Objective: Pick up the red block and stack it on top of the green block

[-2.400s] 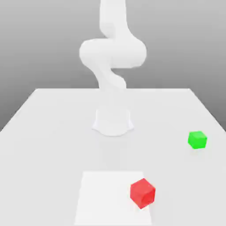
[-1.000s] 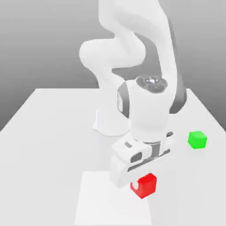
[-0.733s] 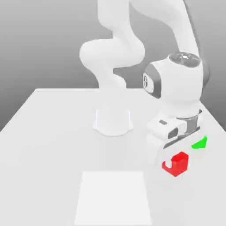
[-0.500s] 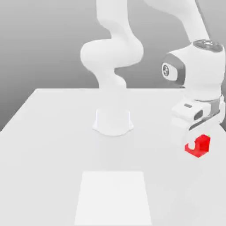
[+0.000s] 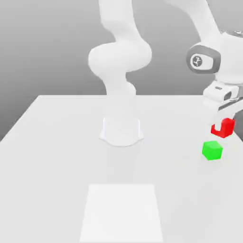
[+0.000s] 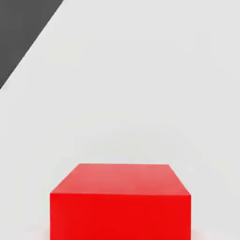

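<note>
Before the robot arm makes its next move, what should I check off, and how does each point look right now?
- Red block held in the gripper: ok
- Gripper shut on it: ok
- Green block resting on the table: ok
- Green block's top free of other things: ok
- Red block stacked on the green block: not ok, they look apart
- Exact height of the red block above the table: cannot tell

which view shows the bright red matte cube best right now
The hand view shows the bright red matte cube best: it is large there, with two faces plain and nothing in front of them. The exterior view has it small, held in the white gripper, a finger covering part of it.
</note>
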### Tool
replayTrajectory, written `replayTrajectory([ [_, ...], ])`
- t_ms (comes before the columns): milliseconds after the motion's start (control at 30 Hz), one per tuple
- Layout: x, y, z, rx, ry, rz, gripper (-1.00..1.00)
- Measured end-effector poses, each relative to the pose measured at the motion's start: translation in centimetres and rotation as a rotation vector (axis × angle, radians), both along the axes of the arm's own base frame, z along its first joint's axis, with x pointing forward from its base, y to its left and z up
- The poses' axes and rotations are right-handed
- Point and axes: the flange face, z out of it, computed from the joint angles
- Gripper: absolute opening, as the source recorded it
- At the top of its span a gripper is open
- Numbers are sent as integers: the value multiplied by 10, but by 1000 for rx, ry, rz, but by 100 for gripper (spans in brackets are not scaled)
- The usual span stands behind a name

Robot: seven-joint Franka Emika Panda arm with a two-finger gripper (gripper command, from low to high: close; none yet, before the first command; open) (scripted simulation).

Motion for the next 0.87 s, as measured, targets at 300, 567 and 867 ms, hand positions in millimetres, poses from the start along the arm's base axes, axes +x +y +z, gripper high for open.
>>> replayTrajectory([
  [300, -19, 5, -21, -16, -24, 1, -100],
  [567, -18, 5, -44, -17, -27, -1, -100],
  [867, -21, 3, -72, -20, -12, -2, 100],
])
